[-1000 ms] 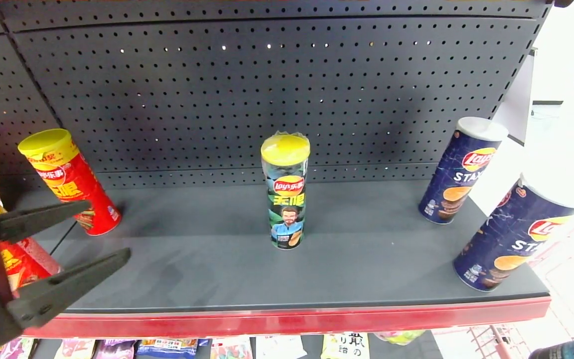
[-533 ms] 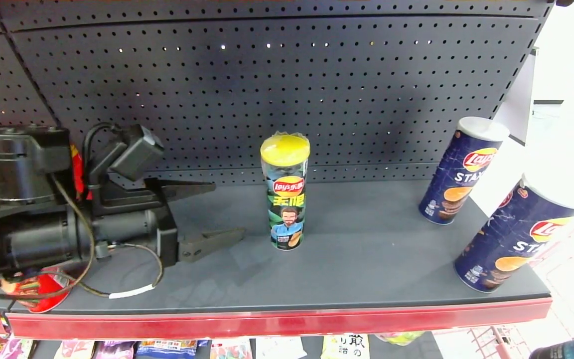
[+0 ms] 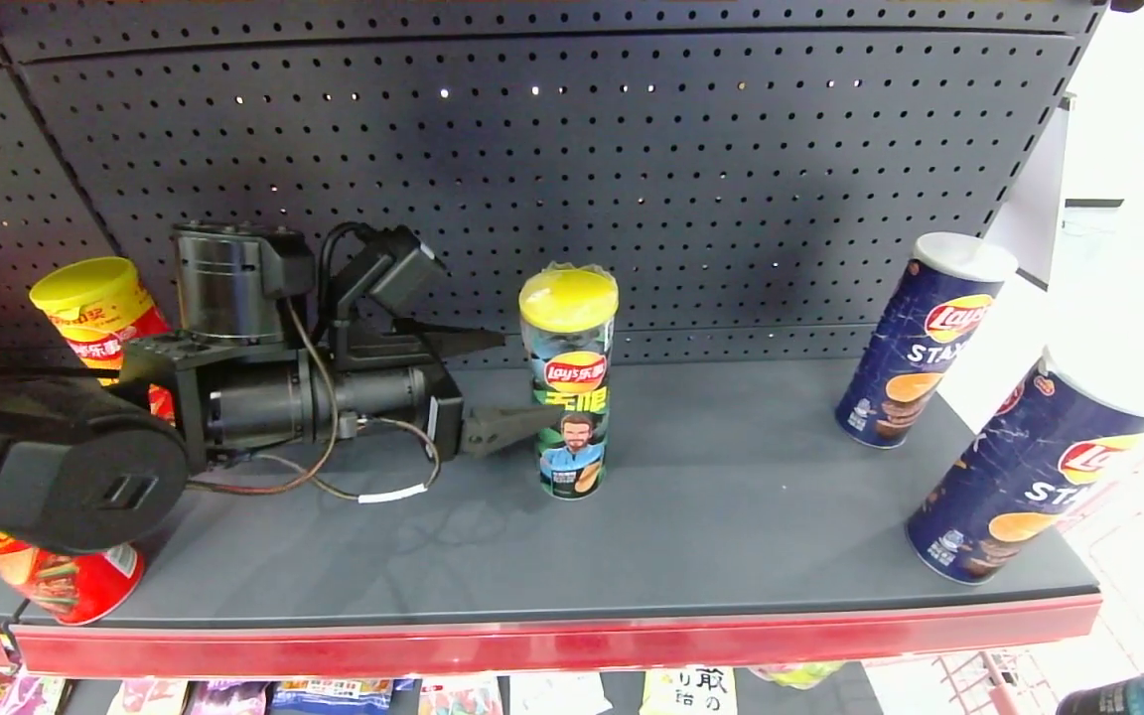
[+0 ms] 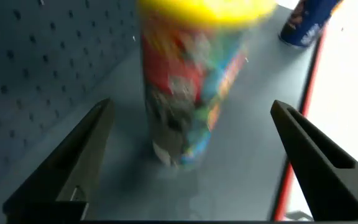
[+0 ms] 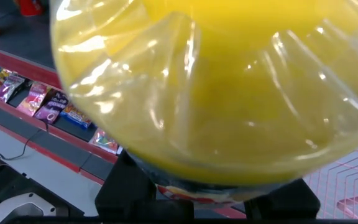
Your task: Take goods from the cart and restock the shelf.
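Fingers [image 4: 73, 168] of the left gripper [image 3: 520, 382] gape wide either side of the green chip can [image 3: 570, 382] standing mid-way along the shelf [image 3: 731, 536], and the right gripper [image 5: 204, 196] clamps another yellow-lidded can [image 5: 216, 81], so restocking looks only partway done.

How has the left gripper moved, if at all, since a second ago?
Yes. The left gripper went rightward along the shelf, reaching the standing green can.

The matte black left arm [image 3: 264, 397] carries looping thin cables, a white tag and a tapered two-fingered tool [image 3: 517, 377].
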{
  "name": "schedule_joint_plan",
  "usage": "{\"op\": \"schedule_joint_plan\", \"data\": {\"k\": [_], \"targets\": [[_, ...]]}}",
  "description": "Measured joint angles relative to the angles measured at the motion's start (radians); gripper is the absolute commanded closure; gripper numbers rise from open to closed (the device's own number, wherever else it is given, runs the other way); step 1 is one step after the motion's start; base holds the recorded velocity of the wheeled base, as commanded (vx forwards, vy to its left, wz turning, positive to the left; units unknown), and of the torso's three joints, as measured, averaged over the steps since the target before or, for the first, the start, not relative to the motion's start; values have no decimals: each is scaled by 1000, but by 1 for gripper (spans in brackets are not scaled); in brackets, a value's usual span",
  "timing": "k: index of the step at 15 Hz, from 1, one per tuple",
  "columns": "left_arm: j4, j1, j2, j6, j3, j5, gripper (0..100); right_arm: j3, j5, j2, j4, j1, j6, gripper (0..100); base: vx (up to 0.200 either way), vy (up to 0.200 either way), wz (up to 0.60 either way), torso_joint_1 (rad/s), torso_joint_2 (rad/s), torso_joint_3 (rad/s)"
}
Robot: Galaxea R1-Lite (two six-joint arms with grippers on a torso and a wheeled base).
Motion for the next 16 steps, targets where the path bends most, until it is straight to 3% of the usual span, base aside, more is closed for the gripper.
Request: {"op": "schedule_joint_plan", "data": {"k": [8, 14, 15, 16], "targets": [[2, -44, 133, -7, -184, -8, 0, -2, -4, 1, 0, 0, 0, 100, 0, 0, 0, 0, 0, 0], [4, -50, 201, -7, -250, -20, 0, -6, -4, 6, 0, 0, 0, 100, 0, 0, 0, 0, 0, 0], [4, -51, 208, -7, -252, -21, 100, -6, -4, 6, 0, 0, 0, 100, 0, 0, 0, 0, 0, 0], [4, -51, 214, -7, -253, -21, 100, -8, -4, 6, 0, 0, 0, 100, 0, 0, 0, 0, 0, 0]]}}
